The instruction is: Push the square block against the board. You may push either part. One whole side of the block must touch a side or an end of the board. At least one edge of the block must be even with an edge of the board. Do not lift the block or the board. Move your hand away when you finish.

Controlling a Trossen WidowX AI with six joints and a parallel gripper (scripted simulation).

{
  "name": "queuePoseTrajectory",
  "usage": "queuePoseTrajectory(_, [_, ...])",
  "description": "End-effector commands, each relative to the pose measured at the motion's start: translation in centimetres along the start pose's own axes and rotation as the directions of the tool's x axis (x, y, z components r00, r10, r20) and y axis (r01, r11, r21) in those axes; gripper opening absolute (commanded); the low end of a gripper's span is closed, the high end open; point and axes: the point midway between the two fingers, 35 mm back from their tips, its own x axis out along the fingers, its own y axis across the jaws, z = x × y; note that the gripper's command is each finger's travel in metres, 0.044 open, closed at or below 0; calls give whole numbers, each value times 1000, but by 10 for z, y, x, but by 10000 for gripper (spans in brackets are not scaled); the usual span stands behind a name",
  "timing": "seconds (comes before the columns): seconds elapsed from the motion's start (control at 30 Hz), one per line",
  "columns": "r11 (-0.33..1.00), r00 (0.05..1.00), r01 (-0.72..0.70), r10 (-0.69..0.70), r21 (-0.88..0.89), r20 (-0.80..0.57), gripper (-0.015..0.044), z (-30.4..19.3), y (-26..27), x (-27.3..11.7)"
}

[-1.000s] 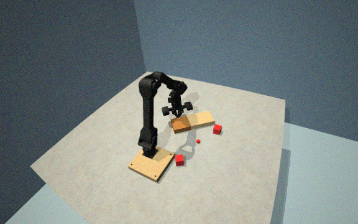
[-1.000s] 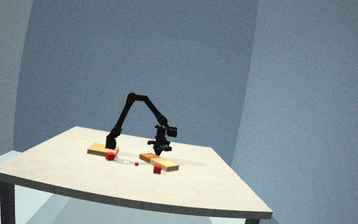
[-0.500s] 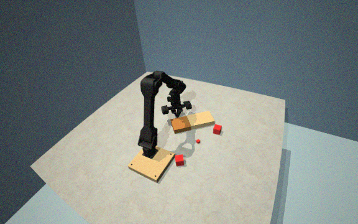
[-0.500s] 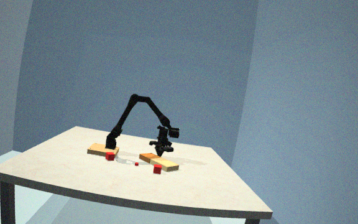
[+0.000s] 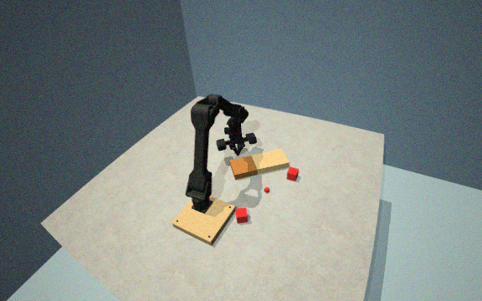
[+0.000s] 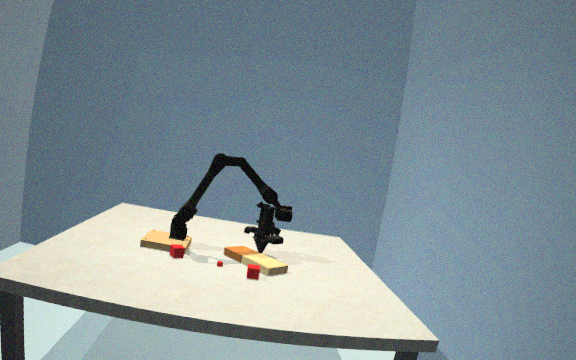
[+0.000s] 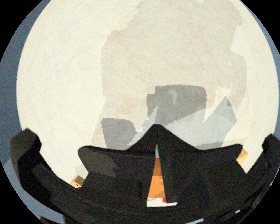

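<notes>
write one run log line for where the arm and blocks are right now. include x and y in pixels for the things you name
jaws (image 5: 238,153) (image 6: 261,250): shut, empty | square block (image 5: 243,165) (image 6: 240,251): against board end | board (image 5: 271,160) (image 6: 265,262): flat on table | pose: jaws near block

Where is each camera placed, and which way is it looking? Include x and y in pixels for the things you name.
Top: high above the table (image 5: 308,234), looking down at a slant; the whole arm shows, with its mounting plate (image 5: 195,223).
Exterior: beyond a table edge, looking across from higher up; the whole arm again, side-on.
Wrist: on the arm near the fingers (image 5: 238,153) (image 6: 261,250), looking past them at the tabletop; dark gripper parts fill the bottom.
Top and exterior share the orange block (image 5: 243,166) (image 6: 240,252), pale board (image 5: 271,160) (image 6: 265,262) and three red pieces.
</notes>
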Motion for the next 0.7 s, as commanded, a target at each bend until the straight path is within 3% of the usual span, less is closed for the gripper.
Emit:
queuePoseTrajectory(0.0, [1000,1000,0,0,0,0,0,0,0,-3])
queuePoseTrajectory(0.13, [1000,1000,5,-5,5,1,0,0,0,-53])
queuePoseTrajectory(0.37, [1000,1000,13,-13,1,15,0,-1,-2,-56])
queuePoseTrajectory(0.67, [1000,1000,12,-12,0,-11,0,-150,-13,-61])
